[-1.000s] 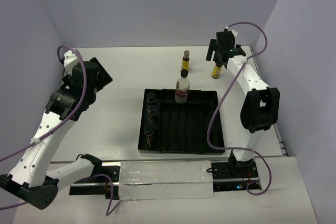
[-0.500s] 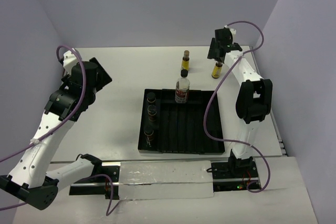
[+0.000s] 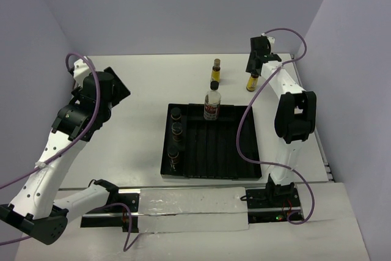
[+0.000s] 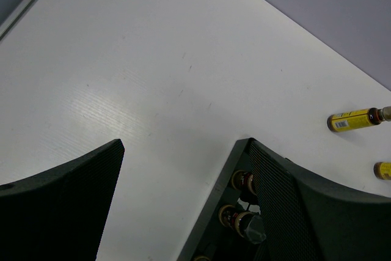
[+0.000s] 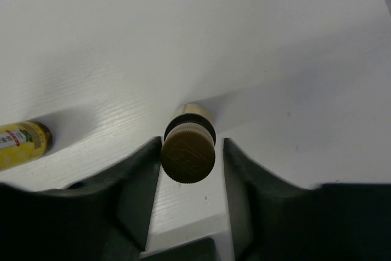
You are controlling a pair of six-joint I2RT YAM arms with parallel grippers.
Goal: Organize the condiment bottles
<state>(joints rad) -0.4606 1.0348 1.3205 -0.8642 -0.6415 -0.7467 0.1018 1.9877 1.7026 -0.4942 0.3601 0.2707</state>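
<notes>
A slim yellow bottle (image 3: 250, 82) stands at the far right of the table. My right gripper (image 3: 254, 70) has come down over it. In the right wrist view its dark cap (image 5: 188, 157) sits between the fingers of the right gripper (image 5: 191, 141), which have closed in on the bottle. A second yellow bottle (image 3: 215, 70) stands to its left, seen also in the right wrist view (image 5: 21, 143). A taller clear bottle (image 3: 212, 103) stands at the far edge of the black tray (image 3: 211, 175). Three dark jars (image 3: 177, 130) line the tray's left side. My left gripper (image 4: 183, 145) hangs open and empty, left of the tray.
The grey walls close in behind and to the right of the yellow bottles. In the left wrist view the tray's corner (image 4: 214, 212) with two jars (image 4: 244, 181) lies under the right finger. A foil-covered strip (image 3: 189, 209) runs along the near edge.
My right gripper has dropped over the right-hand yellow bottle and its fingers have closed in on it. The left arm has not moved.
</notes>
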